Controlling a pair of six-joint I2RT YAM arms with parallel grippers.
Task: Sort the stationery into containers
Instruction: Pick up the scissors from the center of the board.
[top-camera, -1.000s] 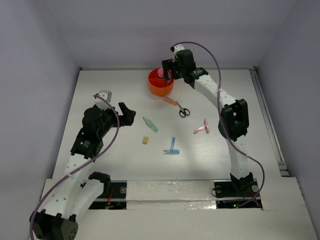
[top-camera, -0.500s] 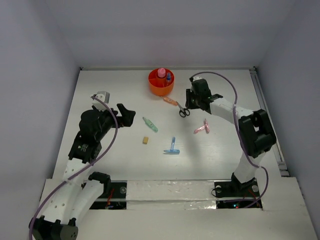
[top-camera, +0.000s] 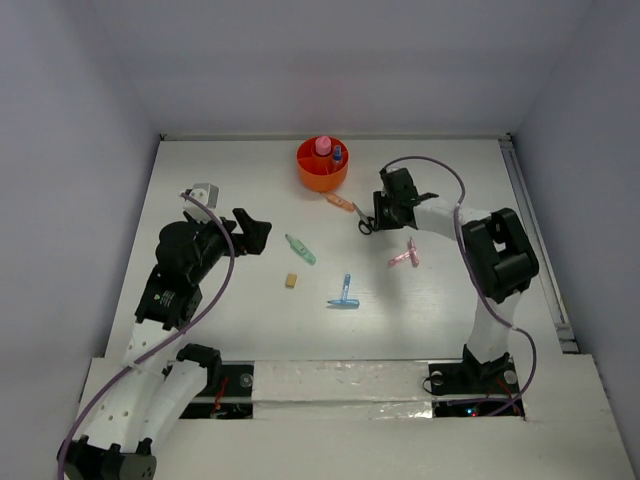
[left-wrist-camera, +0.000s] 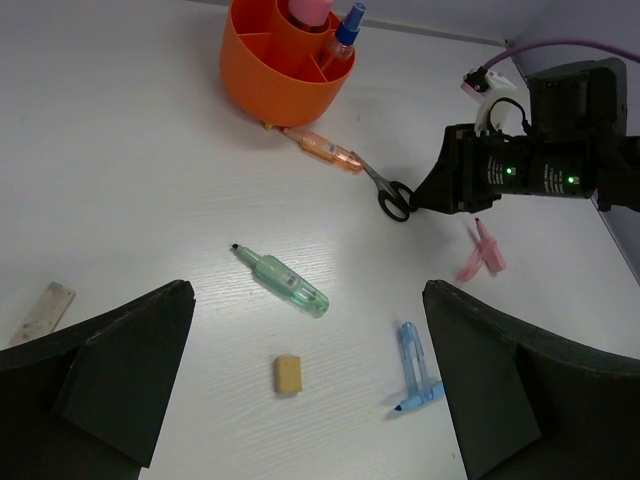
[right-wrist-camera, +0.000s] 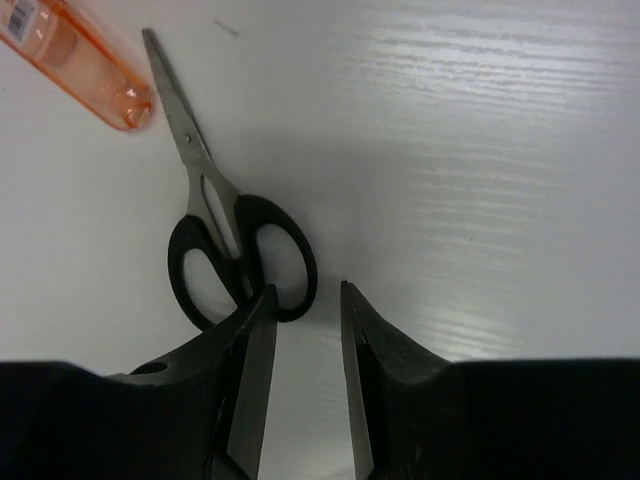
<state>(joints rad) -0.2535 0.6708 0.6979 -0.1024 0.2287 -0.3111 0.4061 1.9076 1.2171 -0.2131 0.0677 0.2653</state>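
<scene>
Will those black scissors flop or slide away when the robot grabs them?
Probably no flopping: the scissors have metal blades and hard-looking black loops. They lie flat on the smooth white table, so they might skid if the right gripper nudges them. Being so flat, they look tricky to pinch.

Orange tub (top-camera: 320, 182) holds pink-capped bottle (top-camera: 323, 146), blue pen (top-camera: 337, 153); black-handled scissors (left-wrist-camera: 378, 180) flat nearby.
</scene>
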